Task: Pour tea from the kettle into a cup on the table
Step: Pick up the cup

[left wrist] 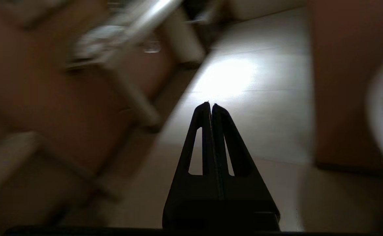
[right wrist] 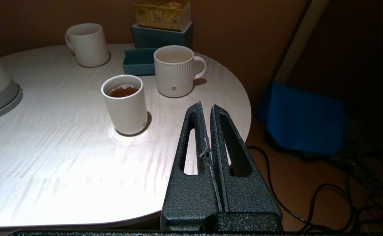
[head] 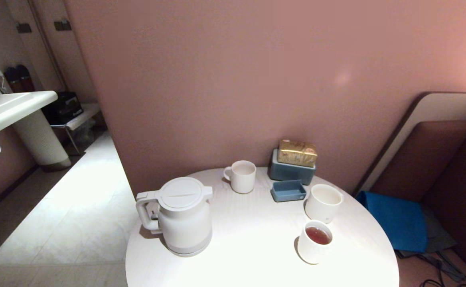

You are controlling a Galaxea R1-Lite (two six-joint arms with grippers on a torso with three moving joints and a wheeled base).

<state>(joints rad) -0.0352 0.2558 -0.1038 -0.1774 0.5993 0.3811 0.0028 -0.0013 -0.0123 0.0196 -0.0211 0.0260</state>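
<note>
Kettle: upright on the table, lid on, near the left edge; handle turned out to the left, which would suit a left-arm reach. Nothing touches it.
Cup: near the right front of the table, well apart from the kettle, upright, no handle.
Tea: reddish-brown liquid inside the cup, surface below the rim; judging by this, the pour looks done.
Mug: just behind the cup, apart from it, seemingly empty; its handle shows only in the right wrist view.
Second mug: farther back, beside the wall, handle to the left, seemingly empty.
Tray: small blue dish between the two mugs, nothing visible in it.
Blue box: against the wall behind the tray, with a gold packet on top.
Left gripper: fingers pressed together, holding nothing; it points over the floor beside the table, away from the kettle. Its view is smeared, so little else can be read there.
Right gripper: fingers together, nothing between them; it sits off the table's near right edge, aimed toward the cup and mug, touching neither.
Stage: with tea in the cup and the kettle set down, both arms appear clear of the work.
</note>
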